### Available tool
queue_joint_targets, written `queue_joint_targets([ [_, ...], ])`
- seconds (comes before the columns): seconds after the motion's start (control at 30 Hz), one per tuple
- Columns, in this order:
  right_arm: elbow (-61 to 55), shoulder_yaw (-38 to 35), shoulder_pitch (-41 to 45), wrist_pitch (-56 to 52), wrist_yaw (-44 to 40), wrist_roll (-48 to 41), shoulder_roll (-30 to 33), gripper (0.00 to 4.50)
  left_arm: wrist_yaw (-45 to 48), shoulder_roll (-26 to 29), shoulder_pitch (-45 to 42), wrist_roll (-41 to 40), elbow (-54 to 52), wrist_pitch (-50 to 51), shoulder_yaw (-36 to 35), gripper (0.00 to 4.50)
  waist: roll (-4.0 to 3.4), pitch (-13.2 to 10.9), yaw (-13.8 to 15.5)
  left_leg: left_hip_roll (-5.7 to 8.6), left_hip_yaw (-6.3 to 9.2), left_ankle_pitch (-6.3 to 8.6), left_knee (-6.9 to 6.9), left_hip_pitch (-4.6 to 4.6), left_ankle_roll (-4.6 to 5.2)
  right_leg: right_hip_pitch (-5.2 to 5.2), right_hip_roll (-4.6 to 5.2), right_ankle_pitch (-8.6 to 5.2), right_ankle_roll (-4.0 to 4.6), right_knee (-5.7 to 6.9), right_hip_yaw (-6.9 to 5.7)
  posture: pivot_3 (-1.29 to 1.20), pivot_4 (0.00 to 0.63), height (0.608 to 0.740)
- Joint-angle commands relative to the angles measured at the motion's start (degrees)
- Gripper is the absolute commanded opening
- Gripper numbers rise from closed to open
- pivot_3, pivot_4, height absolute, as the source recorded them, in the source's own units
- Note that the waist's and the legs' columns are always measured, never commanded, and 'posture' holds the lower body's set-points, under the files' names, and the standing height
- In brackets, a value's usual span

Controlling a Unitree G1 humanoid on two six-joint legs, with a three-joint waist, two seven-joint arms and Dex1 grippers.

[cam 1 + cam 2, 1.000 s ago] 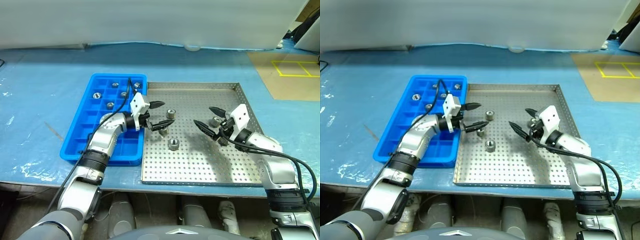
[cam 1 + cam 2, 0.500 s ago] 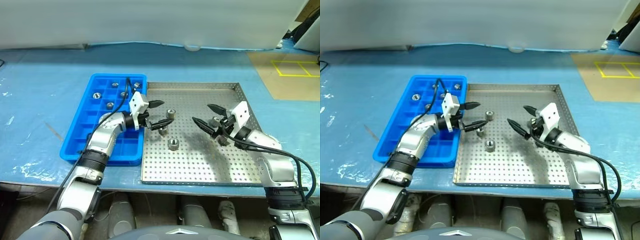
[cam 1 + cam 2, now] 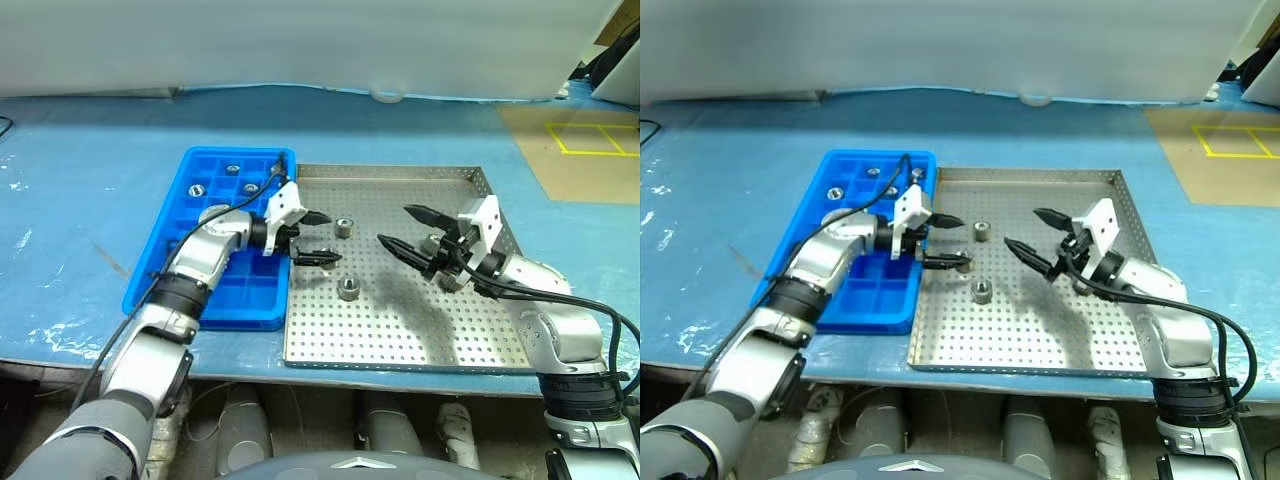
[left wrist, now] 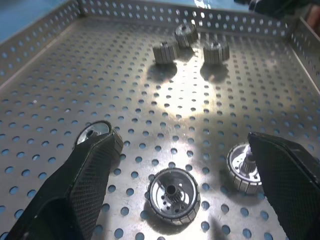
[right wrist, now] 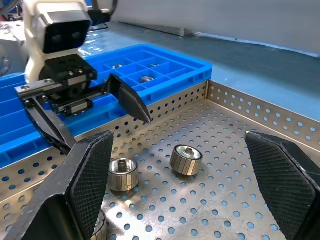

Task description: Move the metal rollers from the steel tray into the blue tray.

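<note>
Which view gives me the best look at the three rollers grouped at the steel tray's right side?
The left wrist view: the three rollers sit unobstructed on the steel tray. In the eye views the right end effector covers most of them, leaving one visible between its fingers.

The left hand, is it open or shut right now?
Open. The left hand hangs over the steel tray with its two black fingers spread apart, gripping nothing.

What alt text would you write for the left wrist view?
Two open black fingers hover over the perforated steel tray, framing a metal roller lying between them. Two more rollers sit beside the fingers, and three stand farther away.
</note>
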State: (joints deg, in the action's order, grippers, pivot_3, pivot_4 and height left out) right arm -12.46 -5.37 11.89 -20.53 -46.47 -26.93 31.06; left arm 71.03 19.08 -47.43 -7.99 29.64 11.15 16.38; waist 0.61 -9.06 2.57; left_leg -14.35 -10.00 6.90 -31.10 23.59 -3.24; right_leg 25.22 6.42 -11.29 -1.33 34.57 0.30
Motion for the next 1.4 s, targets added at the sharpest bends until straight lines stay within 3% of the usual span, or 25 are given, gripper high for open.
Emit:
queue_joint_targets([
  [0.03,-2.8,-0.05,0.19,0.41,-0.05,-0.24,0.4,4.39,2.12,-0.6,-4.31,3.27,4.11,-0.09,2.89,4.5,0.0,0.0,-0.01,0.0,0.0,0.0,0.01,0.0,0.0,0.0,0.0,0.0,0.0,0.0,0.0,-0.19,0.15,0.74],
  [0.4,-4.61,-0.36,-2.05,0.77,1.75,0.85,0.24,4.39,2.1,-4.64,-11.7,13.48,19.93,-7.67,8.37,4.5,-0.01,0.0,-0.07,0.02,0.0,0.0,-0.04,-0.04,0.0,-0.06,0.01,0.01,0.01,0.01,0.01,-0.22,0.15,0.74],
  [0.5,-4.7,-0.29,-2.11,0.84,2.09,0.93,0.22,4.5,3.2,-4.79,-12.21,16.6,22.03,-9.62,10.65,3.92,-0.04,0.02,-0.19,0.01,0.0,0.0,-0.04,-0.13,0.0,-0.13,0.01,0.01,0.0,0.01,0.01,-0.22,0.15,0.74],
  [0.7,-4.54,-0.14,-1.92,1.11,2.37,1.12,0.01,4.5,5.14,-5.2,-14.07,21.25,24.61,-12.99,14.05,1.9,-0.08,0.05,-0.43,0.01,0.0,0.0,-0.01,-0.26,0.0,-0.17,0.0,0.0,0.0,0.02,0.04,-0.22,0.15,0.74],
  [0.73,-4.47,-0.08,-1.84,1.17,2.43,1.21,-0.03,4.5,5.33,-5.38,-14.75,21.68,25.06,-13.67,14.22,1.69,-0.08,0.05,-0.4,0.01,0.0,0.0,-0.01,-0.27,-0.01,-0.17,-0.01,0.0,0.0,0.03,0.05,-0.22,0.15,0.74],
  [0.83,-4.44,0.0,-1.78,1.25,2.58,1.3,-0.08,4.5,6.07,-5.74,-15.96,22.3,26.01,-14.97,14.27,1.68,-0.08,0.05,-0.35,0.02,0.0,-0.01,-0.01,-0.26,-0.01,-0.18,0.0,0.0,0.0,0.02,0.05,-0.22,0.15,0.74],
  [0.93,-4.39,0.11,-1.6,1.23,2.72,1.27,-0.16,4.5,6.44,-6.51,-16.45,20.57,25.59,-14.41,12.02,1.68,-0.08,0.05,-0.32,0.02,0.0,-0.01,0.0,-0.25,-0.01,-0.17,0.0,0.0,0.0,0.02,0.04,-0.23,0.15,0.74],
  [1.17,-4.66,0.58,-0.55,1.84,2.74,0.99,-1.32,4.5,6.03,-6.89,-11.15,4.56,9.0,5.28,-2.63,1.68,-0.09,0.02,-0.07,0.02,0.0,0.01,0.02,0.0,0.01,0.02,0.01,0.01,0.04,-0.01,0.01,-0.2,0.15,0.74],
  [1.4,-1.02,2.95,3.99,2.27,-0.32,1.19,-1.63,4.5,-16.21,-7.38,0.79,-2.37,-13.06,19.19,-16.68,1.68,-0.11,0.01,-0.15,-0.02,0.0,0.02,0.03,-0.01,0.03,0.01,0.0,0.01,0.05,-0.02,-0.03,-0.12,0.15,0.74],
])
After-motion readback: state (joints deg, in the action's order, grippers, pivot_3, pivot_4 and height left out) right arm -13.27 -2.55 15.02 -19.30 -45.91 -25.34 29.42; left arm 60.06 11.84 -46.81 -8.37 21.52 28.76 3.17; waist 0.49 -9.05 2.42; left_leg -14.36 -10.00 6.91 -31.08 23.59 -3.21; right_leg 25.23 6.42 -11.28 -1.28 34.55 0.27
